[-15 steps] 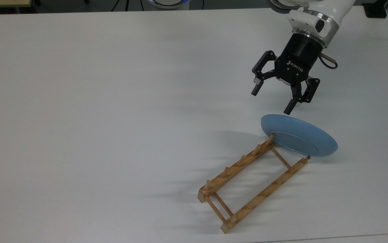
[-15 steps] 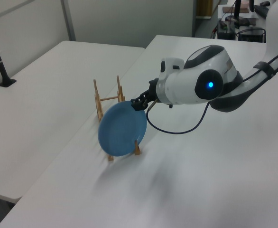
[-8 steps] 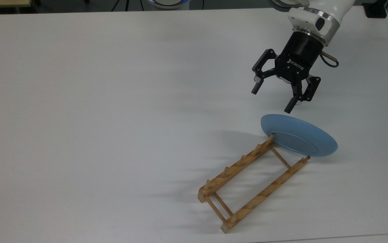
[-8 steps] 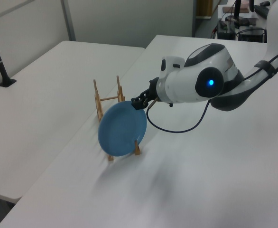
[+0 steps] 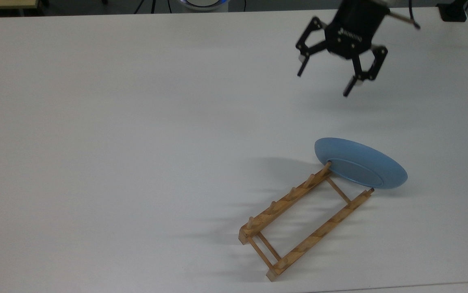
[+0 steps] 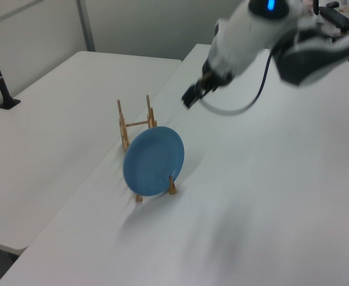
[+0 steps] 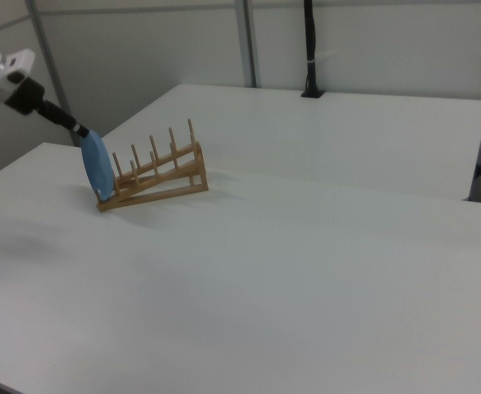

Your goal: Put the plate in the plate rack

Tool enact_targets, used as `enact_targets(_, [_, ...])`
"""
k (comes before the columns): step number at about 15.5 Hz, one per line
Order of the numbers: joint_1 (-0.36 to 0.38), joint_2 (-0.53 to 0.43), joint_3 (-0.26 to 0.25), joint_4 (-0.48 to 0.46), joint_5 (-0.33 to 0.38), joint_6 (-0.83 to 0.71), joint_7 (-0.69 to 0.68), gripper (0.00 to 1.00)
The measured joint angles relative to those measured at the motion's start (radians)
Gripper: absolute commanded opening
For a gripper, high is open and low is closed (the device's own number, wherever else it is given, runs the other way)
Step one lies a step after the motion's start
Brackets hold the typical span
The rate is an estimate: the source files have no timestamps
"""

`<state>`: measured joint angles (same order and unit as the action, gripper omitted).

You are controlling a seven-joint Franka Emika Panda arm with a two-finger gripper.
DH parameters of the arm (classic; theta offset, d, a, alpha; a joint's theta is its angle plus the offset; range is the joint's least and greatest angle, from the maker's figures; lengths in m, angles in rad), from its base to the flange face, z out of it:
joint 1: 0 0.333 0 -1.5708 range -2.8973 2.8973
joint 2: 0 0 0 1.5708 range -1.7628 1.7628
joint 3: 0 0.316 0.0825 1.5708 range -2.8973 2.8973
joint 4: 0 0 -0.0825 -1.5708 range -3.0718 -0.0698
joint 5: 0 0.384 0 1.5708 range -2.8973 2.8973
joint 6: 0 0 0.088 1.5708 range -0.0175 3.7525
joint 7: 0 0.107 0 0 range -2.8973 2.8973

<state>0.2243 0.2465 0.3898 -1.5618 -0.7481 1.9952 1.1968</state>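
The light-blue plate [image 5: 360,162] stands on edge at the end of the light-wood plate rack [image 5: 303,219], leaning on the last pair of pegs. The left view shows the plate's face [image 6: 153,161] in front of the rack [image 6: 134,124], and the right view shows the plate [image 7: 98,164] edge-on at the rack's [image 7: 160,171] left end. My gripper [image 5: 324,81] hangs open and empty well above the plate, near the top view's upper edge. It also appears as the gripper [image 6: 192,96] in the left view and the gripper [image 7: 64,121] in the right view.
The rack sits near the white table's front edge [image 5: 380,285] in the top view, with several free peg slots. A second white table [image 7: 331,123] adjoins behind, with a black pole [image 7: 310,49] standing on it. A cable [image 6: 234,107] trails from the wrist.
The gripper has pulled away from the plate's rim toward the top view's upper edge, staying open. The plate and rack have not moved.
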Motion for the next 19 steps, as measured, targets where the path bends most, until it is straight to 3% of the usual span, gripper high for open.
enact_targets(4, [-0.095, -0.111, 0.000, -0.001, 0.252, -0.127, -0.128, 1.00])
enact_targets(7, [-0.184, -0.182, -0.005, -0.001, 0.462, -0.244, -0.339, 1.00])
enact_targets(10, [-0.248, -0.249, -0.059, -0.001, 0.617, -0.352, -0.544, 1.00])
enact_targets(14, [-0.276, -0.303, -0.195, -0.008, 0.738, -0.409, -0.843, 1.00])
enact_targets(19, [-0.332, -0.313, -0.276, -0.032, 0.771, -0.407, -1.201, 1.00])
